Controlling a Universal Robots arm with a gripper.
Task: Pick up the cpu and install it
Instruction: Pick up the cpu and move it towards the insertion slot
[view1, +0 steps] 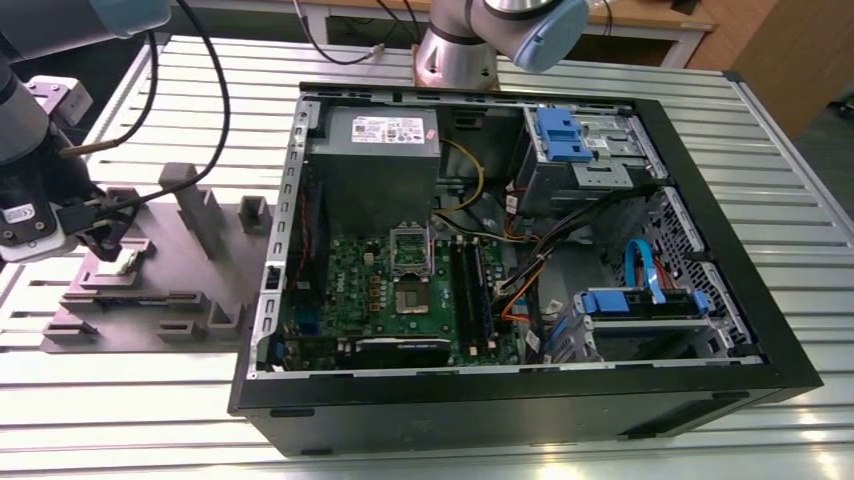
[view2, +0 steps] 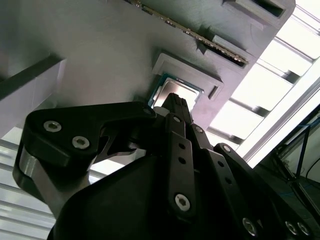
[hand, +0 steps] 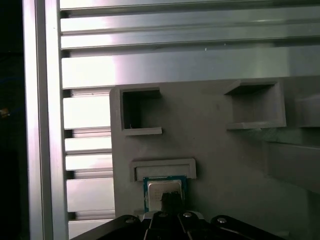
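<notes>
I have the hand (view1: 104, 240) low over the grey fixture plate (view1: 154, 305), which lies on the ribbed aluminium table (view1: 134, 400) at the exterior view's left of the open computer case (view1: 747, 330). The plate is matte and moulded, with square pockets and upright blocks. The cpu (view1: 130, 262) lies flat in a shallow square recess of that plate. In both wrist views it shows a brushed silvery metal top with a thin teal-green edge around it (view2: 177, 91) (hand: 159, 187). The black jointed metal links of the hand (view2: 162, 105), studded with screw heads, reach right down to the chip and overlap its near edge. The hand is fully shut, but I cannot tell whether it has hold of the cpu. Inside the black case, the green motherboard (view1: 354, 275) lies flat, with its silver rectangular socket frame (view1: 411, 255) near the middle and a grey metal box (view1: 380, 170) beyond it.
</notes>
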